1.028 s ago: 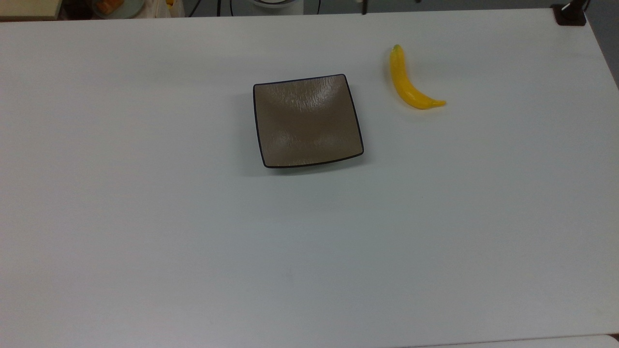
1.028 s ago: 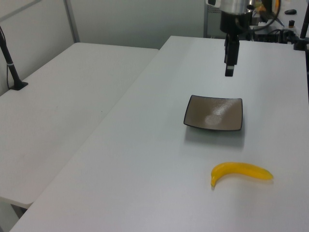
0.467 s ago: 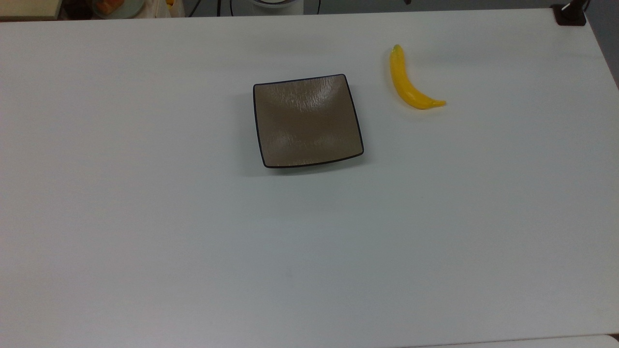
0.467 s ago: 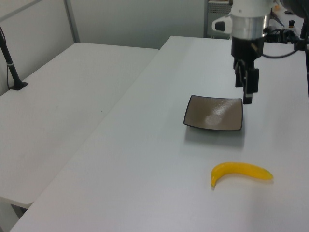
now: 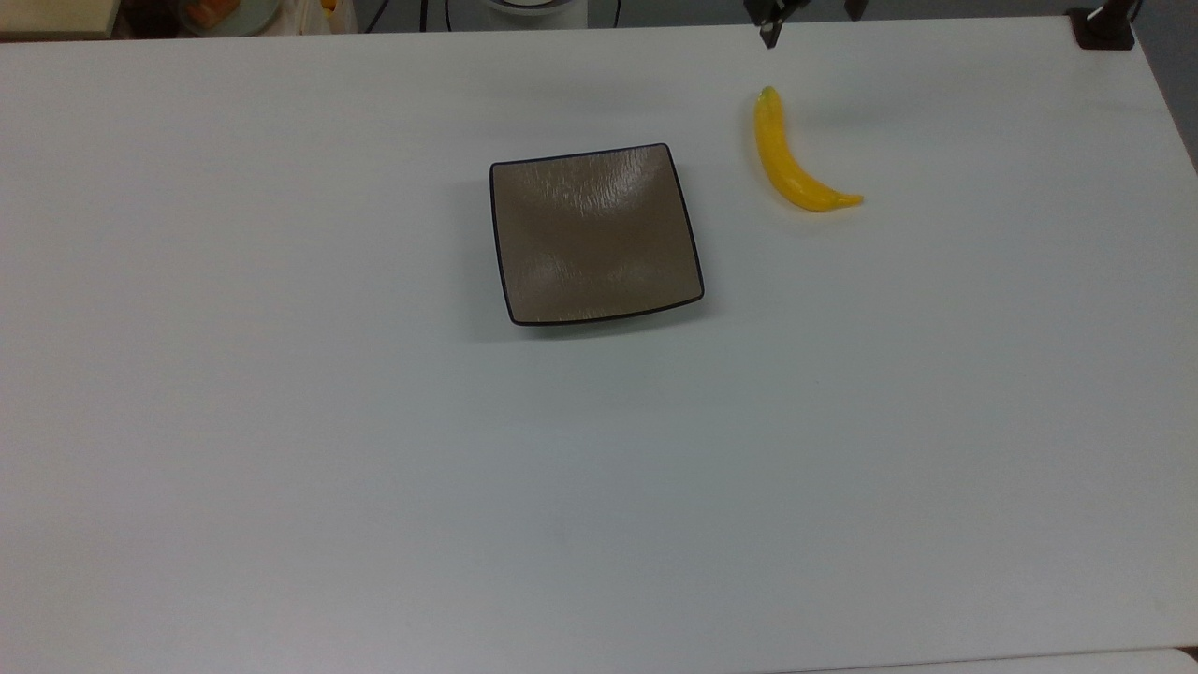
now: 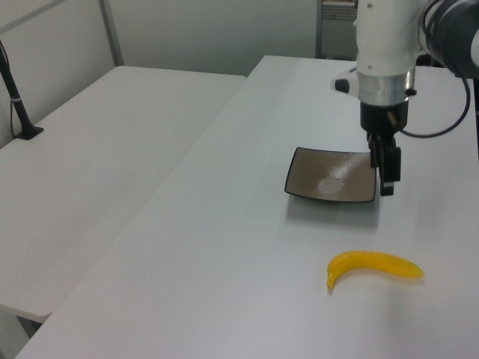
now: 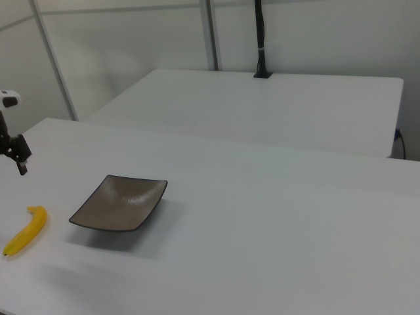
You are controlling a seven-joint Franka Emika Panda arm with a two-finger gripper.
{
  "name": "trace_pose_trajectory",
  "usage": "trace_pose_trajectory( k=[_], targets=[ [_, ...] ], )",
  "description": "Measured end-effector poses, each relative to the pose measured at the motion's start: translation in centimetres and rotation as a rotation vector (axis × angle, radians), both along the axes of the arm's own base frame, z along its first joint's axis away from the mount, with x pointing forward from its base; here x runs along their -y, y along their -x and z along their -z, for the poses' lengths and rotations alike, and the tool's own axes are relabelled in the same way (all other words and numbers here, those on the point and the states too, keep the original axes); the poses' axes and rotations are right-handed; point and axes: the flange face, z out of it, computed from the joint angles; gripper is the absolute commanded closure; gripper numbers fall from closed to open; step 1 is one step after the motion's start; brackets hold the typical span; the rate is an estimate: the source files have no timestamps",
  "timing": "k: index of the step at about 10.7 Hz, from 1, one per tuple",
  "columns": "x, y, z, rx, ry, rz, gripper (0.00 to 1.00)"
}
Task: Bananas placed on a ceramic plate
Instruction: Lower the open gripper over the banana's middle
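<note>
Claw (image 6: 385, 179) hangs from the white arm, fingers pointing down, in the air above the surface (image 5: 599, 468). In the left view it sits at the ceramic plate's (image 6: 331, 174) right edge, overlapping the far right corner. In the top view its dark tip (image 5: 769, 33) shows at the upper border, just above the banana's green end. The fingers are apart. Nothing seen in its hold.

Banana (image 5: 791, 159): lies flat on the surface, off the plate, apart from it. Top view: to the right of the ceramic plate (image 5: 595, 234), level with its upper half. Long axis runs mostly up-down in the top view, curving toward the top view's right at the lower end. Greenish tip points toward the upper border; the stubby yellow end points right.

Left view: banana (image 6: 373, 265) nearer the camera than the plate, long axis across the frame.

Right view: banana (image 7: 25, 230) left of the plate (image 7: 119, 202), claw (image 7: 20, 164) above it.

Plate: square, brown, black rim, nothing on it.
</note>
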Motion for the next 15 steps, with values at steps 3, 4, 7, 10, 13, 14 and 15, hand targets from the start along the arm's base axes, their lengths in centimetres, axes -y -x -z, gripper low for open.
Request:
trace_pose_trajectory(
  k=[3, 4, 7, 10, 13, 14, 15],
  targets=[
    [0.2, 0.0, 4.6, 0.033, -0.027, 0.015, 0.0],
    [0.3, 0.1, 5.9, 0.041, -0.033, 0.017, 0.0],
    [0.7, 0.5, 9.2, 0.039, -0.039, 0.019, 0.0],
    [0.7, 0.4, 12.1, 0.045, -0.058, 0.022, 0.0],
    [0.4, -0.1, 14.9, 0.043, -0.082, 0.027, 0.0],
    [0.3, -0.2, 15.6, 0.038, -0.086, 0.028, 0.0],
    [0.3, -0.3, 16.3, 0.035, -0.086, 0.027, 0.0]
  ],
)
